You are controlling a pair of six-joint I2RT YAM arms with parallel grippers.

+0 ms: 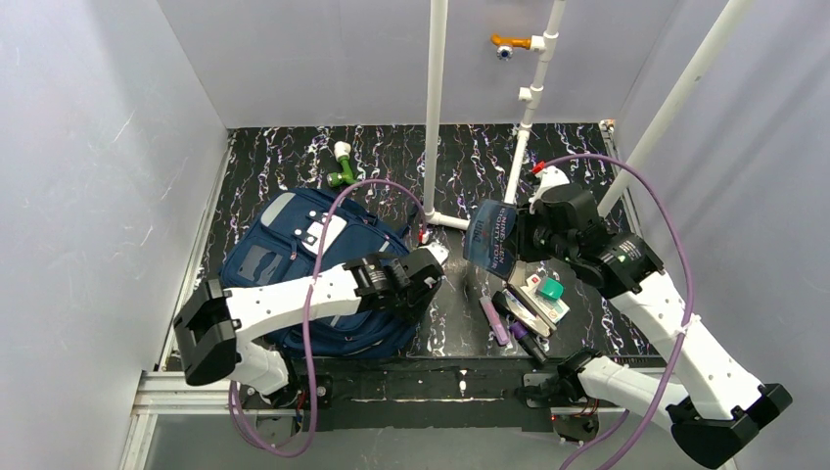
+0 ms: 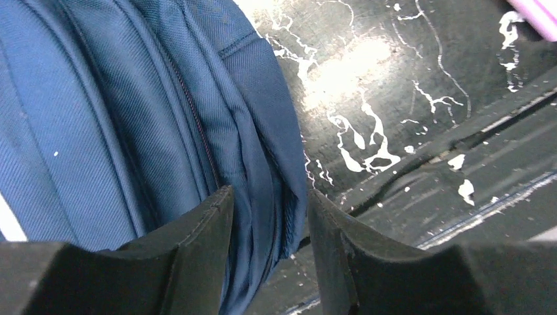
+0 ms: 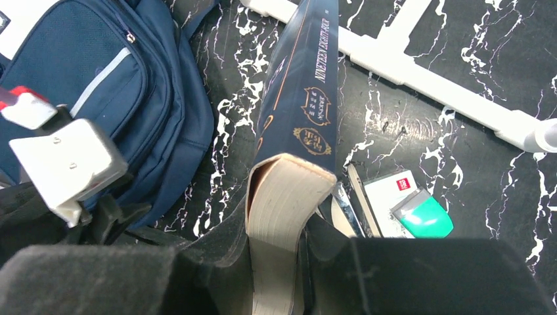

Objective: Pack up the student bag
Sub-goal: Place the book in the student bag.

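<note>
Between narrowly parted right fingers (image 3: 220, 252), a book (image 3: 299, 98).

Navy student bag (image 1: 294, 245), flat, left side

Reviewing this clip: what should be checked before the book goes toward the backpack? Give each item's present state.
1. Book gripped by right gripper: ok, pinched between its fingers.
2. Left gripper on student bag: a fabric fold sits between its fingers; firm clamp cannot tell.
3. Bag mouth open for the book: not ok, no opening shows in any view.
4. Way down into the bag free: not ok, the left arm lies across the bag in the top view.
</note>
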